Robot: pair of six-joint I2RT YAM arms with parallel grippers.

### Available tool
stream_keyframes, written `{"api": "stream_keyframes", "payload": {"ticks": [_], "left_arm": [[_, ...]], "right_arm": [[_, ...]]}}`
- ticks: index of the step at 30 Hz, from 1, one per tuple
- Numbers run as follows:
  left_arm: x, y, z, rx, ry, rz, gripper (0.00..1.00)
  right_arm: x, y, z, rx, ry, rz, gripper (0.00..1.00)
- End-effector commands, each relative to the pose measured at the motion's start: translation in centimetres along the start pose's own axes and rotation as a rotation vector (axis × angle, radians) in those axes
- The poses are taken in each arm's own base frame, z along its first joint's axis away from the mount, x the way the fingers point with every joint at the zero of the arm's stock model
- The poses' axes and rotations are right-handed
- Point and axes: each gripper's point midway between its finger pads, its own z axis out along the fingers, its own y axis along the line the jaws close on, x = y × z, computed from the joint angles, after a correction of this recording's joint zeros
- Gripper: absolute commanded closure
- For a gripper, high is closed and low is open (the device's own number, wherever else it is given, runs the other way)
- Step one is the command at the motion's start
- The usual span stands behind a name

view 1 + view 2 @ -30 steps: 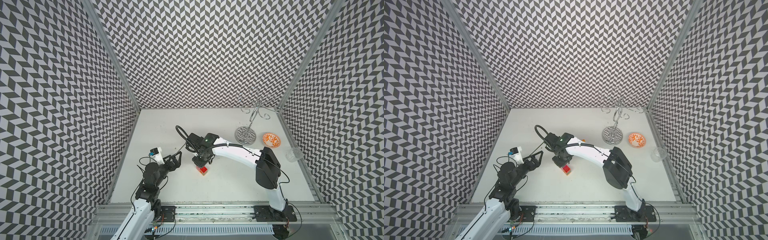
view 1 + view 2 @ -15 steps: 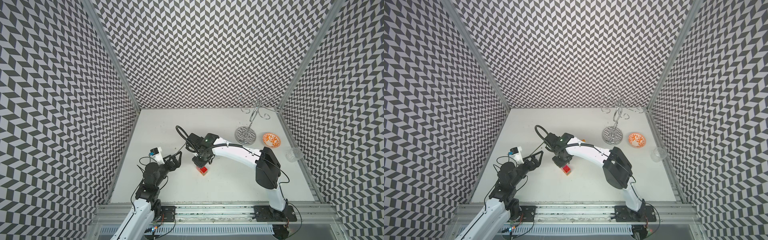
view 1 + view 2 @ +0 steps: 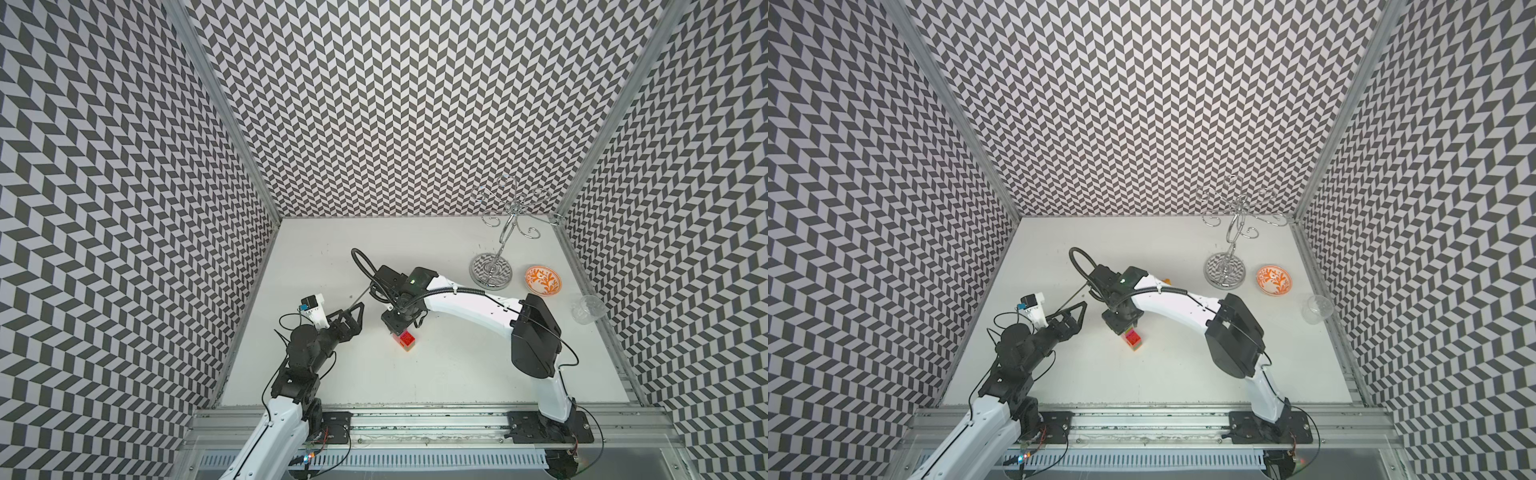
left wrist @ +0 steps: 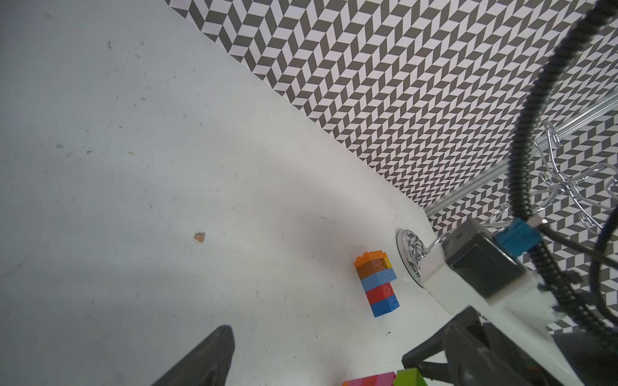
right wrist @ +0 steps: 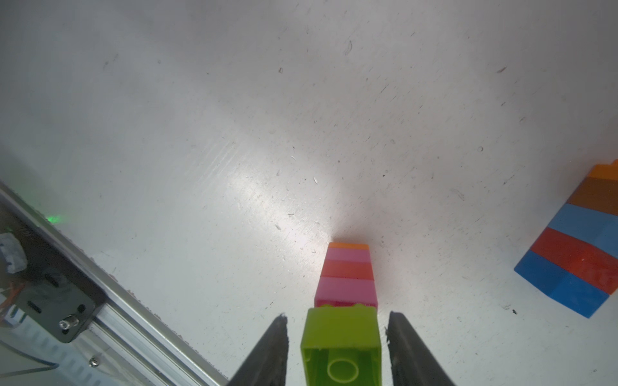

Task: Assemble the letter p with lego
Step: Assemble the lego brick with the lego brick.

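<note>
We have the right claw (image 5: 336,320) lowered over the pink-and-red stack (image 5: 347,274), which sits near the middle of the surface (image 3: 436,374), a little left of centre. Its two fingers (image 5: 271,347) flank the lime brick (image 5: 341,344) at the end of the stack nearest the claw. There is a clear gap on each side, so this claw is released and grasps nothing. The lime brick turns its hollow underside to the wrist camera; we cannot tell whether the stack stands or lies. The left claw (image 3: 353,318) hangs just left of the stack, spread wide and empty.

A second stack (image 4: 378,284) runs orange, brown, light blue, red and blue, with a yellow piece at one side. It sits farther back and to the right, between the right arm and the wire stand (image 3: 490,270). In both top views the arm hides nearly all of it.

We judge the step in hand to be the handling of one limb of the letter. Two short columns exist, well apart and unjoined, so the P looks roughly half made.

The next move calls first for the right claw to draw straight off the lime brick without brushing it. Then the two stacks must be brought together. We expect one claw to steady a column while the other presses the second on, with the studs lined up and offset so that the bowl juts from the stem.
</note>
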Motion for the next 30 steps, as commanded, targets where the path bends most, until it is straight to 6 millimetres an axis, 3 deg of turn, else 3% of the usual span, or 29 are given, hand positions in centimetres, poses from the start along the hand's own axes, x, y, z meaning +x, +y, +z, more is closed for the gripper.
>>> {"api": "stream_keyframes", "payload": {"ticks": [1, 15, 30], "left_arm": [[0.0, -0.1, 0.0, 0.014, -0.006, 0.010, 0.00], [0.1, 0.0, 0.0, 0.015, -0.003, 0.010, 0.00], [0.0, -0.2, 0.0, 0.021, -0.003, 0.010, 0.00]], "right_arm": [[-0.5, 0.0, -1.4, -0.002, -0.054, 0.012, 0.50], [-0.4, 0.3, -3.1, -0.001, -0.131, 0.013, 0.42], [0.4, 0.3, -1.9, -0.002, -0.099, 0.014, 0.55]]}}
